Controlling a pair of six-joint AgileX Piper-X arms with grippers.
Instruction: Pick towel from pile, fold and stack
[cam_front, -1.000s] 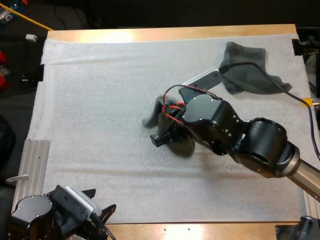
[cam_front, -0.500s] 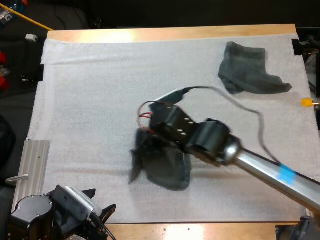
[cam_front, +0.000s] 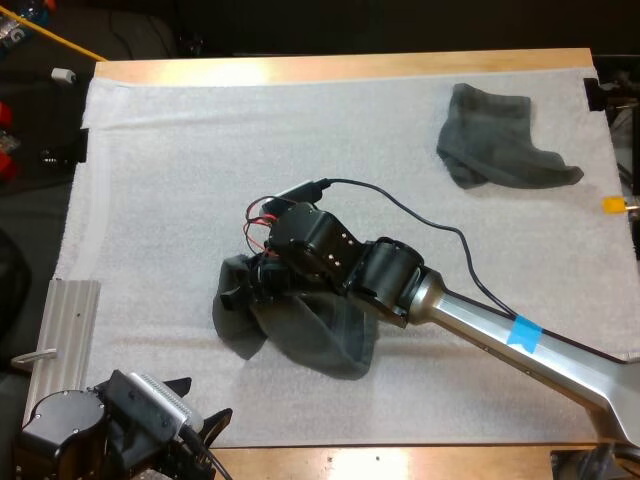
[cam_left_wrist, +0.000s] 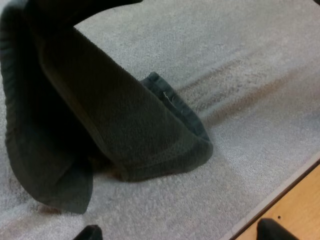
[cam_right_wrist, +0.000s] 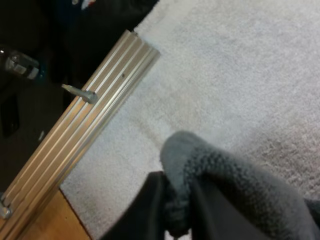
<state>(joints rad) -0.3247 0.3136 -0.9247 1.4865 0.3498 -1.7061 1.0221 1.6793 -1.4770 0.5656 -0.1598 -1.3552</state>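
Presumably to spread it for folding, the right gripper (cam_front: 247, 288), clenched on a fold of the dark towel (cam_front: 320, 338), holds it draped on the white mat (cam_front: 150, 180), well apart from the crumpled towel (cam_front: 500, 150).

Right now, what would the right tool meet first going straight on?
Holding the towel, the right tool faces bare mat, then likely the metal rail beside the mat; depth is unclear.

Left end effector (cam_left_wrist: 182, 233) — fingertips cropped by the edge — towel (cam_front: 310, 345) partly under right arm (cam_front: 480, 322).
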